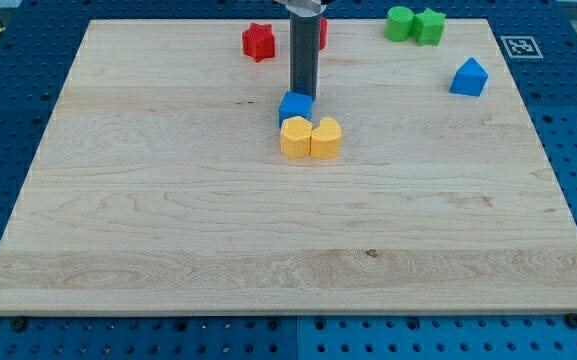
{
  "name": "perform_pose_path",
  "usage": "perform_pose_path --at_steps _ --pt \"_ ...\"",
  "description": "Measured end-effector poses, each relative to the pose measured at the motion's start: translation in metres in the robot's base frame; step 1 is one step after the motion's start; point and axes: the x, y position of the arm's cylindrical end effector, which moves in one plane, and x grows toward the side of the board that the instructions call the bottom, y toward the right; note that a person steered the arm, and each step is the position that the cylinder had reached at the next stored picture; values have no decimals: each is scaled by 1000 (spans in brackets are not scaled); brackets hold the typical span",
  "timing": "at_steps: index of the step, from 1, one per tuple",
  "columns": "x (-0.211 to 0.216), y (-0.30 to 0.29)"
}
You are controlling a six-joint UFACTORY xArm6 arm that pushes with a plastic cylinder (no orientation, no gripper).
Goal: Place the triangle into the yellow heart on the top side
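One rod and no pincer on this arm: nothing to open or shut, nothing held. My tip (303,94) stood just above and left of the yellow heart (326,137), at the top edge of the blue cube (295,107), seemingly touching it.

That cube sat against the top of the yellow hexagon (294,137), which touched the heart's left side. The heart's own top side was bare.

The blue triangle (469,77) lay well apart from the heart, up and to its right, untouched. Further up from the heart: a red star (258,41) to the left, a red block (322,33) half hidden behind the rod (303,50), and two green blocks (414,24) touching each other to the right. All rested on the wooden board (168,230).

Judgement: the push had not begun.
- Leave the cube by pulling up and away from the heart, so the yellow pair is not nudged.
- Circle to the triangle's far side, right of and above it as seen from the heart.
- Push through its middle; an off-centre contact would likely spin it.
- Aim it just above the heart, then finish with a short push down into the heart's top side.
- Keep the path right of the cube.
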Motion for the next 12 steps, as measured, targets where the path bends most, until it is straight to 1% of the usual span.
perform_pose_path --at_steps 2,3,4,6,8,11,12 --pt "0 0" --pt "-9 17" --pt "-11 65" --pt "-11 71" --pt "0 98" --pt "7 167" --pt "17 207"
